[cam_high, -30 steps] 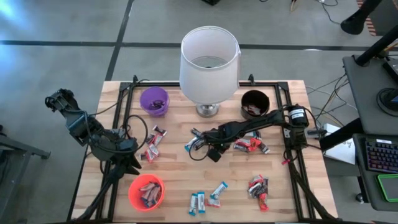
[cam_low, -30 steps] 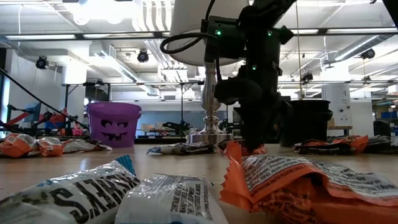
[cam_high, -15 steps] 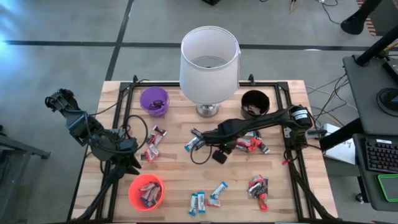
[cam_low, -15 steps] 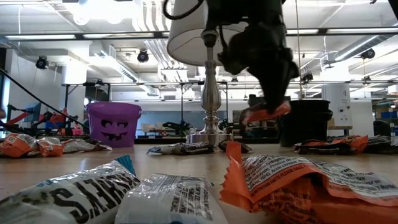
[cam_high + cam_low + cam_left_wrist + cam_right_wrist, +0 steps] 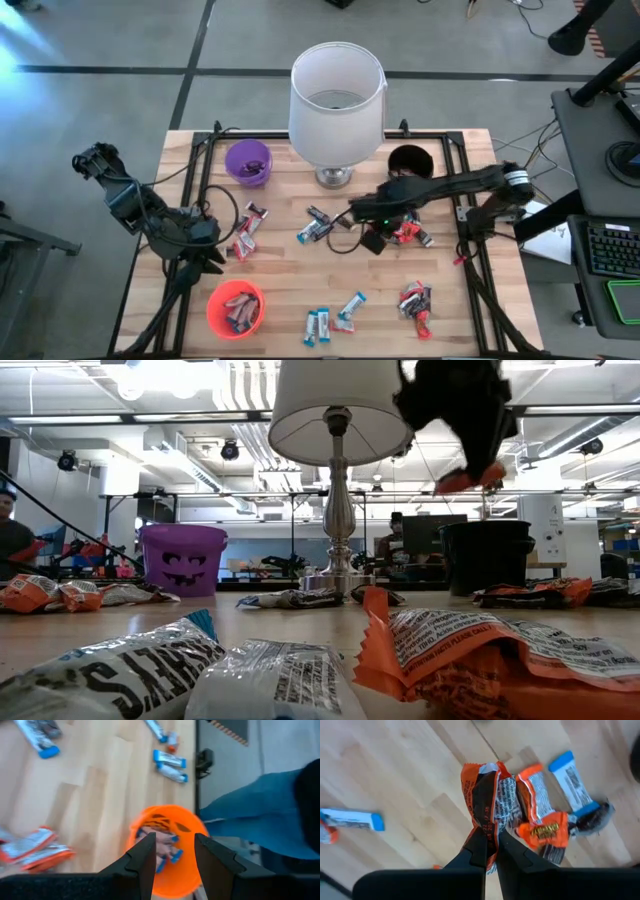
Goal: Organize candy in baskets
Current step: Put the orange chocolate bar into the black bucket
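Pinching a crinkled orange candy wrapper (image 5: 487, 800), the right gripper (image 5: 490, 851) hangs near the black basket (image 5: 408, 160); left gripper (image 5: 172, 851) fingers stand half apart, empty.

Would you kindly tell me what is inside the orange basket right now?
The orange basket holds several candy bars in brown and blue wrappers. The left gripper covers part of them; anything underneath is hidden.

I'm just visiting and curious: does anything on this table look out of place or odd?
Yes: a big white table lamp stands at the back between the purple basket and black basket, unrelated to the sorting. Candy lies scattered over the wood. The right gripper holds one orange-wrapped candy in the air.
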